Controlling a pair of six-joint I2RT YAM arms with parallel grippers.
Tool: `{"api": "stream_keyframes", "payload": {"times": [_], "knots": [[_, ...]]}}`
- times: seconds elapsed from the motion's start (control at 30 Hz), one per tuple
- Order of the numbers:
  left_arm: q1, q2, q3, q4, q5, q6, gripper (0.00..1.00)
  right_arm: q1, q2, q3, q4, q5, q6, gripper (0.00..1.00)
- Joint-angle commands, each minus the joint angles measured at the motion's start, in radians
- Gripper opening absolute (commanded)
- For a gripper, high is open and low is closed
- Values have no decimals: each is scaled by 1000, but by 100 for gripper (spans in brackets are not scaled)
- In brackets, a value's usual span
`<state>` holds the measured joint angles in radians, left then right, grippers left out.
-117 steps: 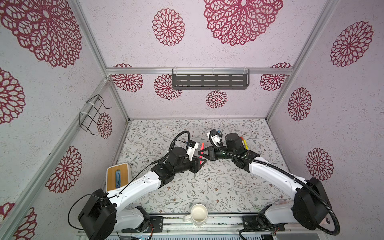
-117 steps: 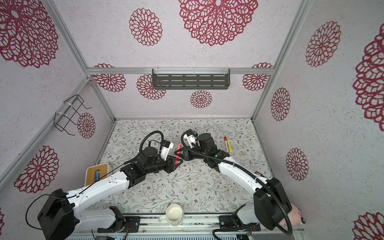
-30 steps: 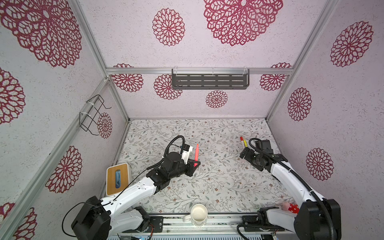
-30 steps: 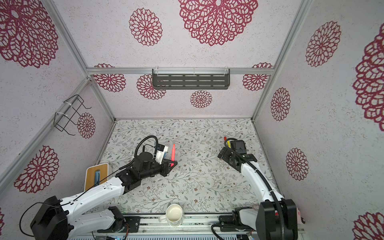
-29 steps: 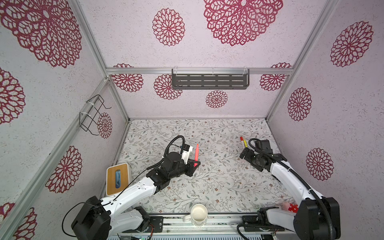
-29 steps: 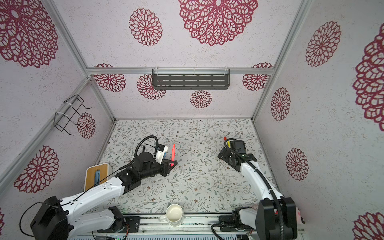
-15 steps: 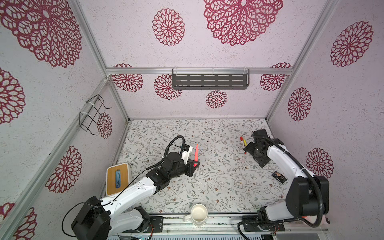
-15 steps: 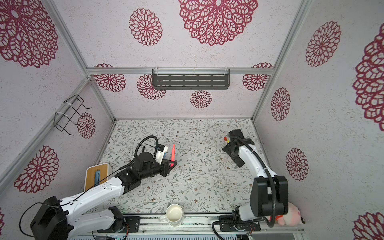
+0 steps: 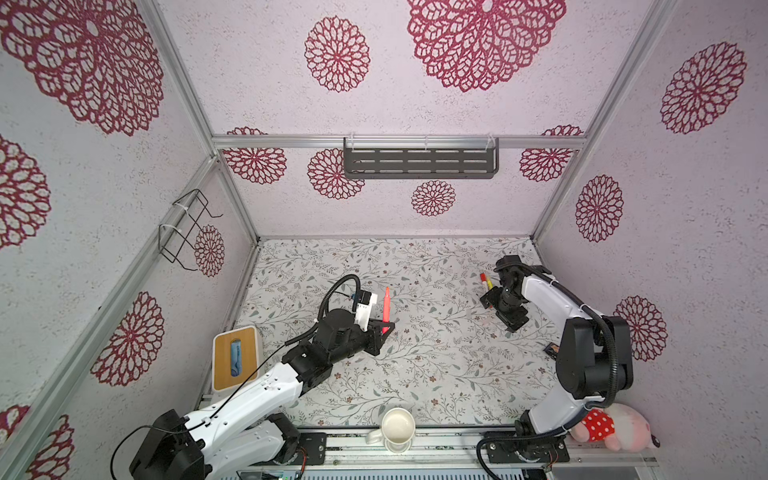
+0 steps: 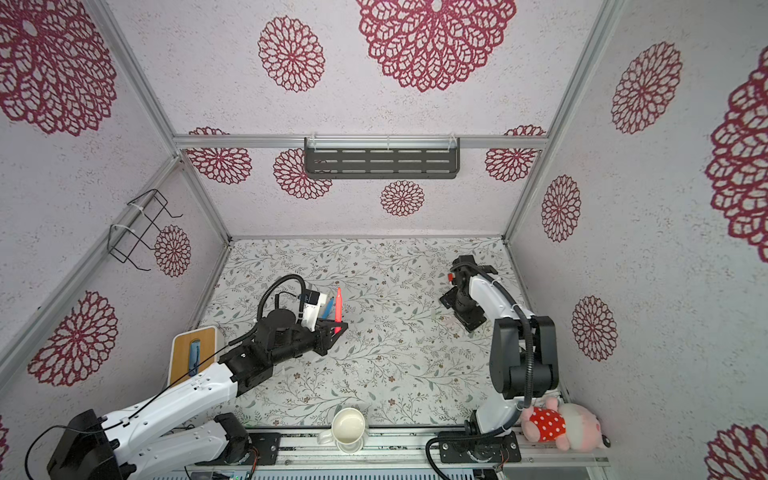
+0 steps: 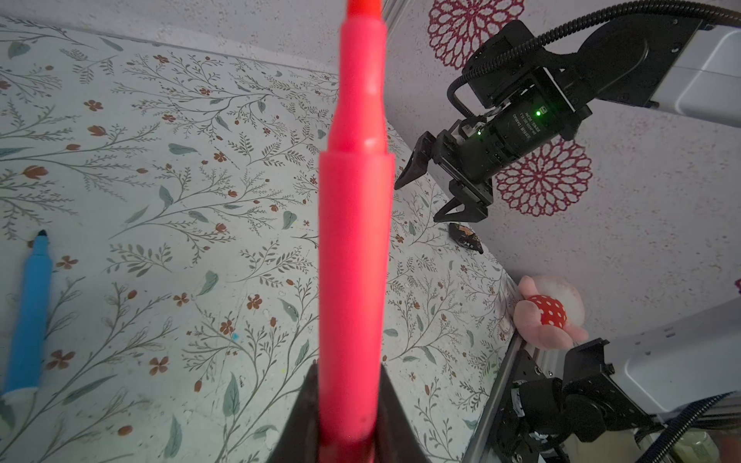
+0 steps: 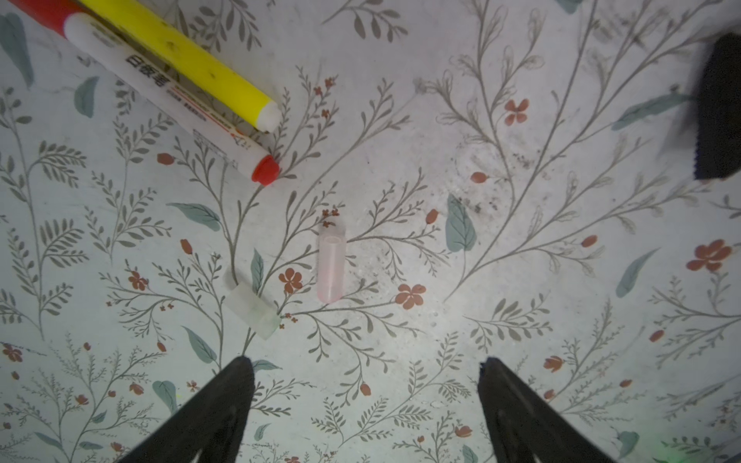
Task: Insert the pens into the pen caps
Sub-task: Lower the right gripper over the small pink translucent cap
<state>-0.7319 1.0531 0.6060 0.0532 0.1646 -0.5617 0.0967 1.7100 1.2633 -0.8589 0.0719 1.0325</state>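
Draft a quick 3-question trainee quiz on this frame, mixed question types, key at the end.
1. True or false: the left gripper has its jaws shut on the pink pen.
2. The right gripper is: A) jaws open, holding nothing; B) jaws shut on a cap; C) out of every view.
3. How many loose caps show in the right wrist view?

Key: 1 true. 2 A. 3 two: the pink cap and the clear cap.
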Motion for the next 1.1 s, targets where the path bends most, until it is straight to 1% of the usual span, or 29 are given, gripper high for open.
{"api": "stream_keyframes", "payload": {"times": [0.0, 0.2, 0.37, 0.47, 0.63, 0.73, 0.83, 0.97, 1.07], "knots": [[9, -16, -5, -3, -17, -7, 0, -6, 29, 23, -42, -15, 54, 89], [9, -18, -8, -3, -21, -7, 0, -8, 69, 31, -13, -39, 50, 83], [9, -24, -15, 4, -25, -13, 0, -9, 112, 59, -4, -37, 45, 73], [9, -32, -20, 2, -30, -15, 0, -9, 138, 81, -20, -17, 40, 73], [9, -42, -20, -7, -39, -12, 0, -9, 159, 87, -2, -18, 26, 71], [9, -41, -20, -9, -43, -10, 0, -12, 178, 93, 7, -25, 20, 68], [9, -41, -19, -9, -42, -12, 0, -28, 201, 107, 22, -56, 3, 66], [9, -46, -22, -16, -48, -9, 0, -31, 220, 127, 11, -33, -3, 63], [9, -50, -25, -17, -53, -8, 0, -35, 235, 126, 14, -36, -1, 59]]}}
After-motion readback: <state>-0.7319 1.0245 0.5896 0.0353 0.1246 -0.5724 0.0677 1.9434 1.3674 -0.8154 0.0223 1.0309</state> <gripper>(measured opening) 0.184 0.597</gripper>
